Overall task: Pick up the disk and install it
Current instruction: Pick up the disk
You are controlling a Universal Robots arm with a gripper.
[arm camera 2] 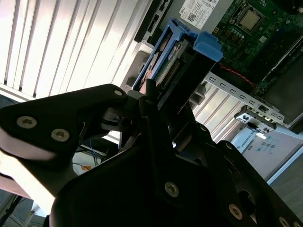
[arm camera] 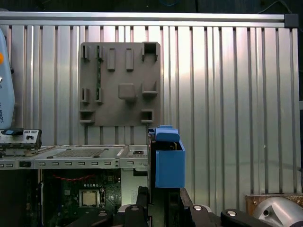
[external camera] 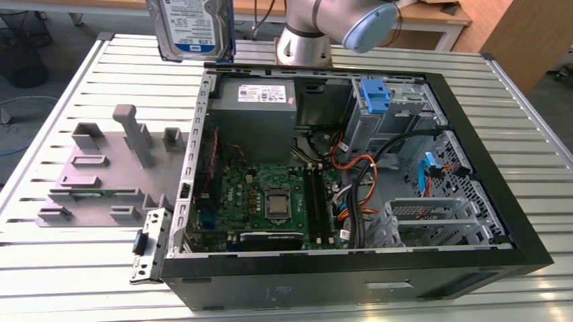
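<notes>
The disk (external camera: 192, 30) is held off the table (external camera: 80, 74), upright, with its white-and-blue label turned toward the exterior camera. It is seen at the top of the exterior view, to that view's left of the arm (external camera: 323, 27) and above the far corner of the computer case (external camera: 358, 278). It has not been set into the case.

In both wrist views the disk is seen edge-on, with its blue plastic frame wrapped round it. The claw (arm camera: 164, 196) is clamped on the disk, one black finger pressed to each flat side; the same grip is seen in the second wrist view (arm camera 2: 165, 101).

The case is laid on its side on the slatted metal table with its side panel off, so that the inside is exposed. In its far corner, at the exterior view's left, a grey power supply (external camera: 255, 107) with a white label is mounted. Near it, a green circuit board (external camera: 268, 194) is fixed to the floor of the case. Toward the exterior view's right, a lone blue bracket (external camera: 376, 95) is seated in a metal bay, and orange and black cables (external camera: 358, 168) are draped between the bay and the board. A perforated metal cage (external camera: 430, 215) is fitted in the near corner.

Beside the case, at the exterior view's left, a grey plate (external camera: 98, 174) with raised holders is laid flat on the table.
</notes>
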